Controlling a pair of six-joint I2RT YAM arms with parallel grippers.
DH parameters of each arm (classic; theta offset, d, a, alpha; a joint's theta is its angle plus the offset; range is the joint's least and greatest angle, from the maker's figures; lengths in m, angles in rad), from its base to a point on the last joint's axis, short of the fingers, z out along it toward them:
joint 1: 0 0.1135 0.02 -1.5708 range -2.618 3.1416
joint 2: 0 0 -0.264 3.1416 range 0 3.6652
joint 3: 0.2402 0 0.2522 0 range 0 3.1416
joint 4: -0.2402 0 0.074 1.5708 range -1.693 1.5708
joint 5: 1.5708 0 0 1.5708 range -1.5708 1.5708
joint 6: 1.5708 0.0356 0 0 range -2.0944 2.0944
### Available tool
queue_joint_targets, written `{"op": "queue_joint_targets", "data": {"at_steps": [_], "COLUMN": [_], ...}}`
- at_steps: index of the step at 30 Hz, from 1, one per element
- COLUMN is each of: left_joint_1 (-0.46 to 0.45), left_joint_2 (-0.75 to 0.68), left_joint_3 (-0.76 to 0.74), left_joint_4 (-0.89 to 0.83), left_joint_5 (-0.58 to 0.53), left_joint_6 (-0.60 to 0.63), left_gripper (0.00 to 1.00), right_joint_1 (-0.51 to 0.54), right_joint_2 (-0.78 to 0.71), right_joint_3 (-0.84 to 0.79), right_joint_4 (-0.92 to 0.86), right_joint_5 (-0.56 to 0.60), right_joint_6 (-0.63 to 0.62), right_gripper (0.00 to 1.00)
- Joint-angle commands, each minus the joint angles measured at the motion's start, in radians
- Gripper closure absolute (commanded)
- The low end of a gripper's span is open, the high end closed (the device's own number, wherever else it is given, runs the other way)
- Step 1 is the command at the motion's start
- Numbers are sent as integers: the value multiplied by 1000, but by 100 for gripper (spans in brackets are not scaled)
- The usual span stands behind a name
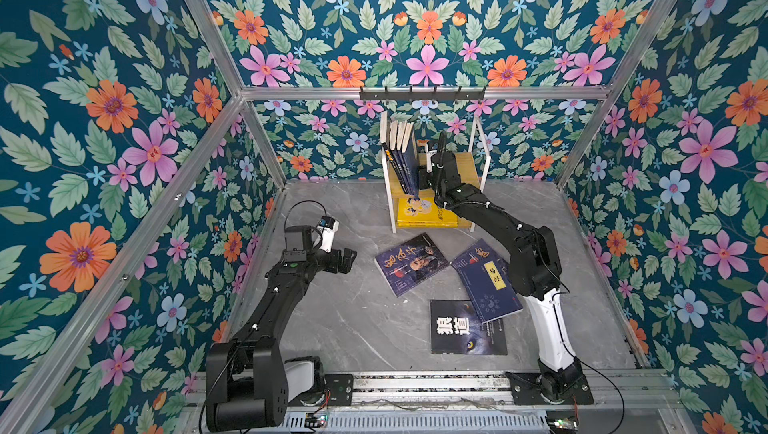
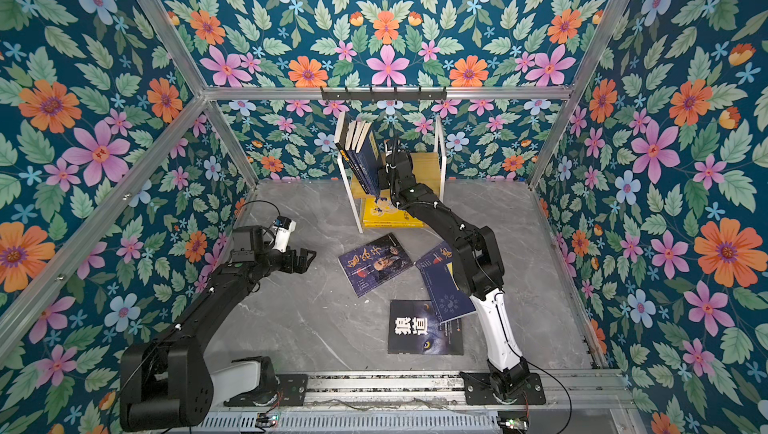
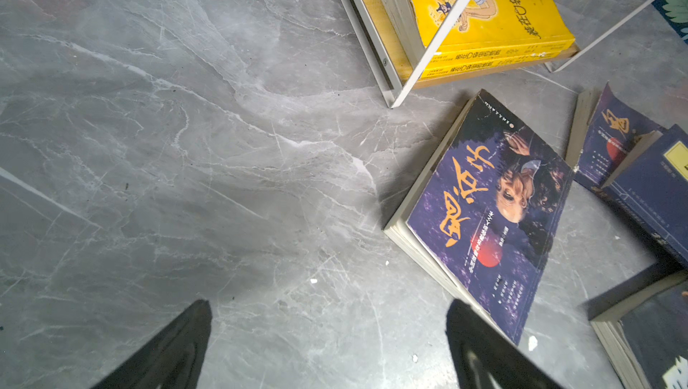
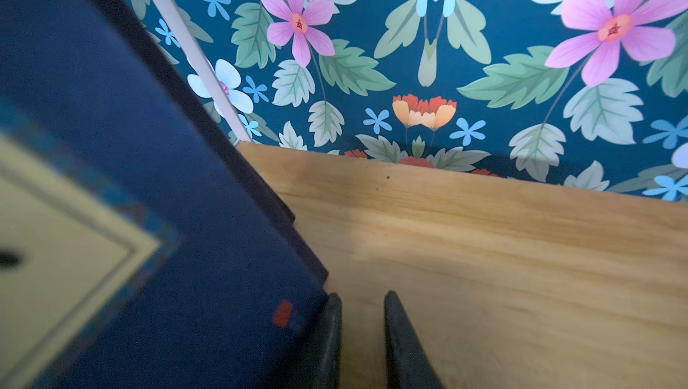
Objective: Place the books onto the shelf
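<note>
Right gripper (image 4: 363,296): black fingers drawn close with a slim gap, grasping nothing. It sits over the upper board of the small white-framed, light-wood two-tier shelf (image 1: 461,163), one finger right beside the navy yellow-labelled paperback (image 4: 167,189) that ends the row of upright, leaning books (image 1: 399,145). Left gripper (image 1: 348,259): fingers spread wide, empty, above the grey marble tabletop (image 1: 332,328). Yellow cartoon-boy paperbacks (image 1: 422,211) lie flat on the lower tier, while a dark portrait-cover book (image 1: 411,263), a second navy yellow-labelled book (image 1: 488,286) and a black wolf-eye book (image 1: 465,328) lie on the tabletop.
</note>
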Motion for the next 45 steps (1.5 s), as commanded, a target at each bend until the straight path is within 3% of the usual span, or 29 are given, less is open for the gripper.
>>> {"op": "queue_joint_targets", "data": {"at_steps": [1, 7, 14, 22, 30, 36, 45], "left_joint_1": [-1, -2, -2, -1, -2, -2, -2], "left_joint_2": [-9, -7, -6, -13, -23, -16, -17], "left_joint_3": [9, 4, 1, 2, 2, 2, -2], "left_joint_4": [2, 4, 10, 11, 7, 7, 10], "left_joint_5": [7, 0, 6, 10, 10, 7, 12], "left_joint_6": [0, 8, 4, 1, 4, 6, 7], "left_gripper": [0, 0, 0, 0, 0, 0, 0], "right_joint_1": [2, -2, -36, -34, -11, 14, 16], "right_joint_2": [12, -63, -179, -75, 83, 87, 36], "right_joint_3": [16, -26, -96, 163, 480, 492, 453], "right_joint_4": [-75, -78, -49, -125, -229, -220, -266], "right_joint_5": [8, 8, -90, -232, -295, -293, -200], "right_joint_6": [10, -48, -54, -9, -13, -47, -103], "right_gripper": [78, 74, 69, 69, 69, 69, 69]}}
